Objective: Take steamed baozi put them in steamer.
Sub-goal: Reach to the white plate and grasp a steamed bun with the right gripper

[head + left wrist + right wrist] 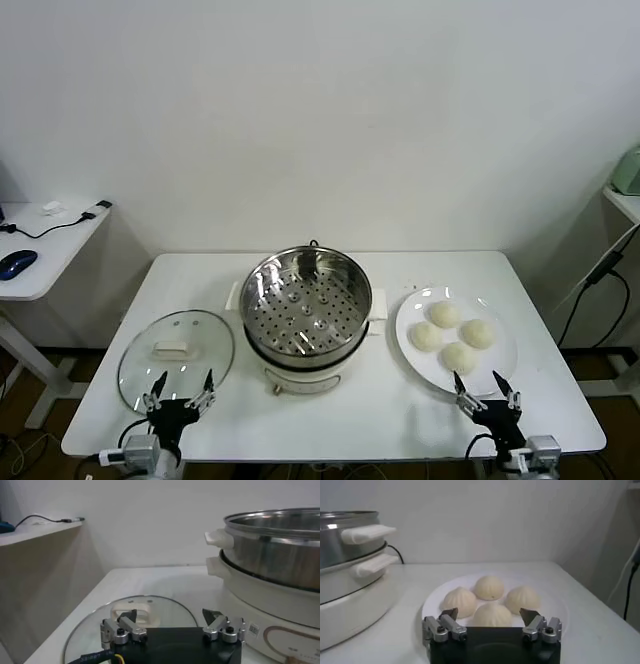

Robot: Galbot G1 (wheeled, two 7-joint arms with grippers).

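Stainless steamer (pixel 305 318) sits mid-table (pixel 560 400), lid off, tray bare, so I figure it's ready for loading. Glass lid (pixel 176 357) parked to its left, out of way. Plate (pixel 505 375) on right carries all four baozi (pixel 452 329). Right gripper (pixel 488 396) at near rim, jaws wide, lined up for first grab I guess. Left gripper (pixel 181 394) idle over lid edge, also wide, empty.

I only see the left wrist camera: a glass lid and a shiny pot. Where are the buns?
Observer: Four baozi sit on a white plate, to the right of the steamer.
Kid: Is anything in the pot yet?
Observer: No, its holed tray is bare.
Kid: What's the other hand doing?
Observer: The right gripper is open at the plate's near edge, holding nothing.
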